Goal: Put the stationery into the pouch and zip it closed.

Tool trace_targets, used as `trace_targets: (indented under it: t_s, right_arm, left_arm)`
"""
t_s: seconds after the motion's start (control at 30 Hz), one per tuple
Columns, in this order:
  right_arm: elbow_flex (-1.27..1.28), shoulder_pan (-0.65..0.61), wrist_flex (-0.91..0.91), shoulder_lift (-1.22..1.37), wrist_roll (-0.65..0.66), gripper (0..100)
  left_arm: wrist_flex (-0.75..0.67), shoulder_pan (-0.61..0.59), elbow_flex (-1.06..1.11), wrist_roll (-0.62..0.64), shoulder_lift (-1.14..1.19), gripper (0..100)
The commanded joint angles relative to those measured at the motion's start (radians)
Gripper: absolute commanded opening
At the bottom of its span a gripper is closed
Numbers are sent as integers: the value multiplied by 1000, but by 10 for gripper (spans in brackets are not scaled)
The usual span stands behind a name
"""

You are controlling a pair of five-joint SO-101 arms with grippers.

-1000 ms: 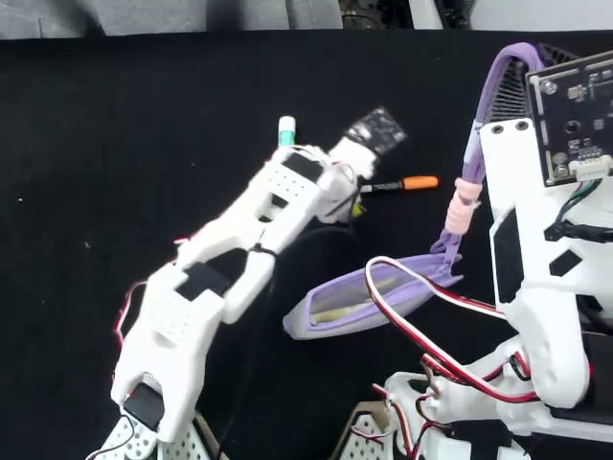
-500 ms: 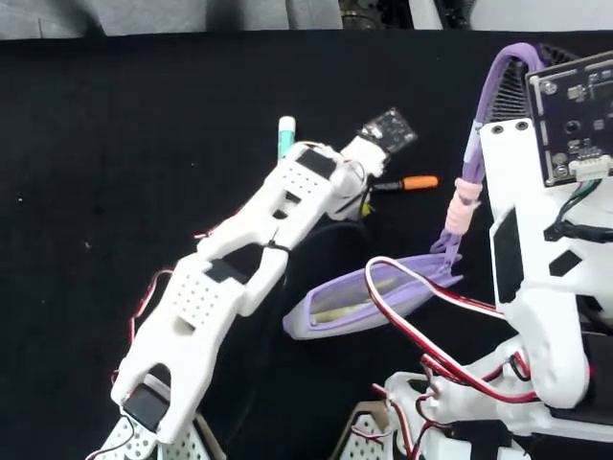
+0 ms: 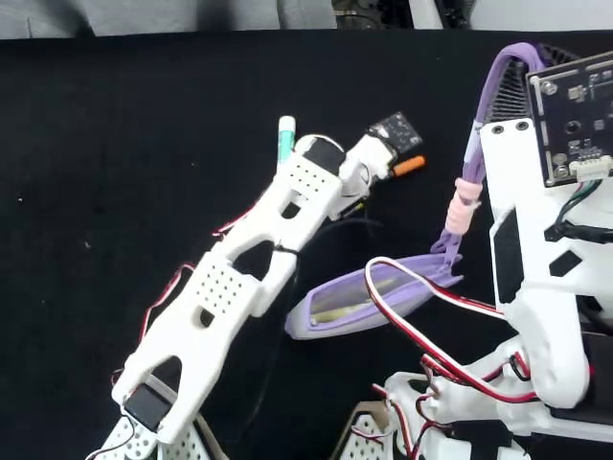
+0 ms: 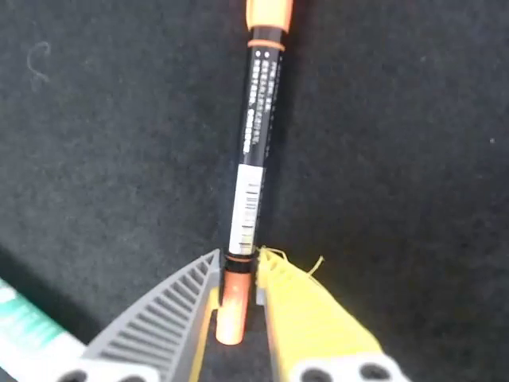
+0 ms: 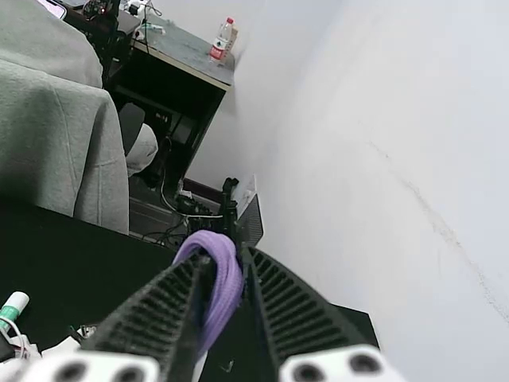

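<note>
- Green-and-white marker [image 3: 285,134]: loose toward the tabletop's [image 3: 115,144] far edge, just beside the left arm.
- Left pincer [image 4: 236,298]: closed on one orange end of the pen [image 4: 256,143], far middle of the tabletop. Cannot tell whether the pen is lifted or resting. Judged light, stiff and slick; an end grip may pivot, mid-barrel is safer.
- Pouch [image 3: 326,321]: mouth open, toward the near edge, right of centre. Soft, likely to sag.
- Right pincer [image 5: 225,259]: clamped on the pouch's purple strap [image 5: 215,294], raised.

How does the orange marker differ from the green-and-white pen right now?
The orange marker has a black barrel; the green-and-white pen is pale. The marker sits clamped between the jaws of the left gripper; the pen lies loose, ungripped. Both are outside the pouch.
</note>
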Motion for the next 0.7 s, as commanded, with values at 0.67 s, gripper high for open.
trace_targets:
  t_s: [0.67]
  right_arm:
    - [-28,-14,0,1,8,12]
  left_arm:
    - [388,62,-492,-8,-318,29]
